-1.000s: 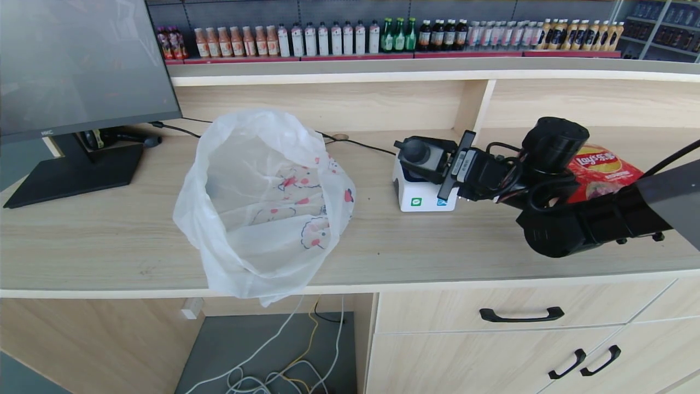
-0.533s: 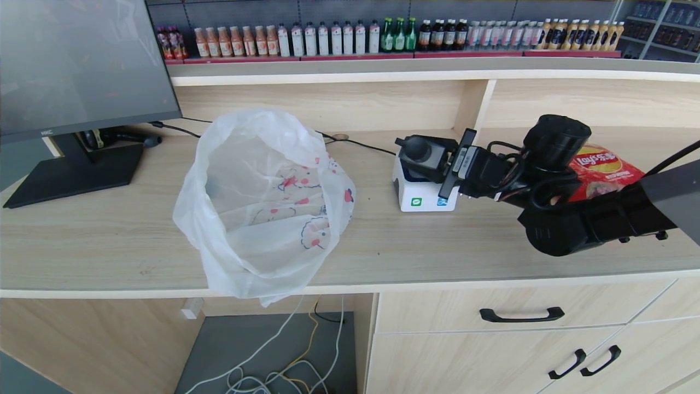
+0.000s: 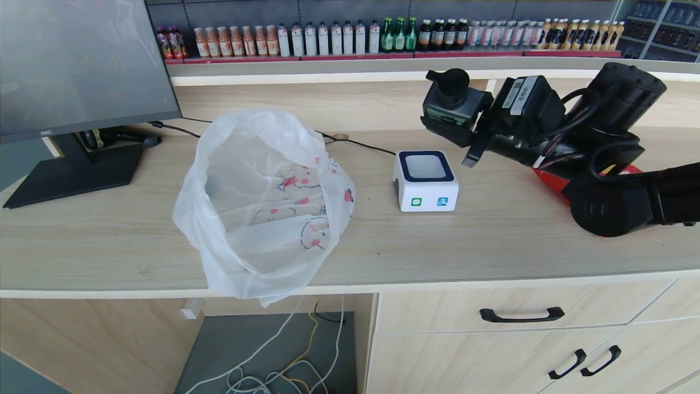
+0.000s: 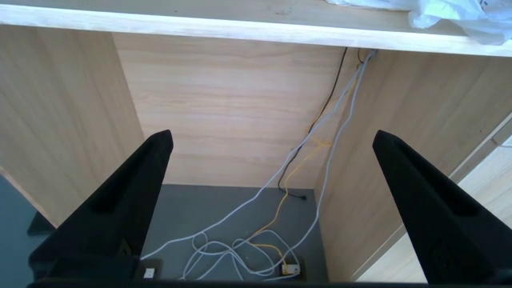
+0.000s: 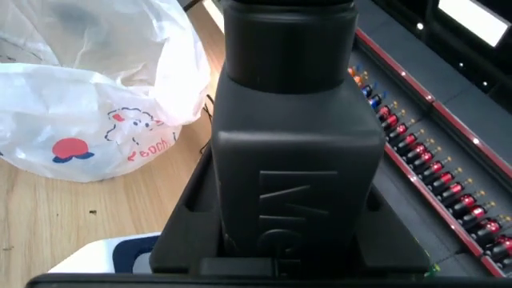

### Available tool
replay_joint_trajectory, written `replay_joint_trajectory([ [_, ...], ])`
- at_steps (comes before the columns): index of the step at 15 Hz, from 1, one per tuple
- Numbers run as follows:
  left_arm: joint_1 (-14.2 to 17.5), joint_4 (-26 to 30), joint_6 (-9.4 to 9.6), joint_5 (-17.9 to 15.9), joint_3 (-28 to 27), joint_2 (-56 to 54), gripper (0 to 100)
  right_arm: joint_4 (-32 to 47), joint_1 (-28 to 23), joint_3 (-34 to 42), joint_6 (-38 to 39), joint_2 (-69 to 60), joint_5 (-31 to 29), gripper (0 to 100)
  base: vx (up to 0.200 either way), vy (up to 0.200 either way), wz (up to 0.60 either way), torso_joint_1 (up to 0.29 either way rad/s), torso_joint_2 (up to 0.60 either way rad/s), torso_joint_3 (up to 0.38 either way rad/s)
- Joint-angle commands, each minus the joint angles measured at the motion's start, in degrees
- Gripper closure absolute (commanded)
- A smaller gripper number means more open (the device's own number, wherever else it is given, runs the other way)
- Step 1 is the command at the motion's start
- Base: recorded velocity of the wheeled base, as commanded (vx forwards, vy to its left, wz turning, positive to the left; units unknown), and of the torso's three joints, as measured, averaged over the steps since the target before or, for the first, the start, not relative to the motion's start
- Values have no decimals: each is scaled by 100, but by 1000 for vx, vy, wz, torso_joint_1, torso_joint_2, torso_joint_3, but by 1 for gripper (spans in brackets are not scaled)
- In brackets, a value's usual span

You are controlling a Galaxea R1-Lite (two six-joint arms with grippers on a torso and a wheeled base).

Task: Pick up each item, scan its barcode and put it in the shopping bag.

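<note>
item: dark squarish plastic bottle (image 3: 451, 104), upper right, probably stiff, lightish, kinda slick
hold: right gripper (image 3: 469, 116) is pinching its flat sides, decent spot imo
left gripper (image 4: 268, 156): is hanging spread wide

Chip bag (image 3: 548, 179) mostly behind right arm (image 3: 618, 203)

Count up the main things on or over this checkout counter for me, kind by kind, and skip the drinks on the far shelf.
Plastic bag: 1
Scanner box: 1
Dark bottle, held up in the air: 1
Red snack packet, mostly hidden: 1
Monitor: 1
Total: 5
</note>
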Motion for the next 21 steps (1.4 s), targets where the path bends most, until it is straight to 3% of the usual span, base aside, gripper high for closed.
replay_joint_trajectory([
  [1, 0, -1, 0, 1, 0, 0, 0, -10, 21, 71, 155, -459, -6, 100, 0, 0, 0, 0, 0, 0],
  [4, 0, -1, 0, 1, 0, 0, 0, -213, -67, 369, 744, -811, -59, 100, 0, 0, 0, 0, 0, 0],
  [6, 0, -1, 0, 1, 0, 0, 0, -810, -190, 782, 1289, -881, -261, 100, 0, 0, 0, 0, 0, 0],
  [9, 0, -1, 0, 1, 0, 0, 0, -2322, -31, 1714, 2502, -881, -1948, 100, 0, 0, 0, 0, 0, 0],
  [11, -9, -1, 8, 1, 0, 0, 0, -2823, 92, 2057, 2888, -907, -2441, 100, 0, 0, 0, 0, 0, 0],
  [13, 0, -1, 0, 1, 0, 0, 0, -3016, 83, 2145, 3082, -898, -2485, 100, 0, 0, 0, 0, 0, 0],
  [16, 0, -1, -9, 1, 0, 0, 0, -3060, 83, 2347, 3170, -925, -3012, 100, 0, 0, 0, 0, 0, 0],
  [17, 0, -1, 0, 1, 0, 0, 0, -3122, 311, 2830, 3170, -1101, -3671, 100, 0, 0, 0, 0, 0, 0],
  [21, 0, -1, 0, 1, 0, 0, 0, -3122, 742, 3138, 3249, -1021, -3750, 100, 0, 0, 0, 0, 0, 0],
])
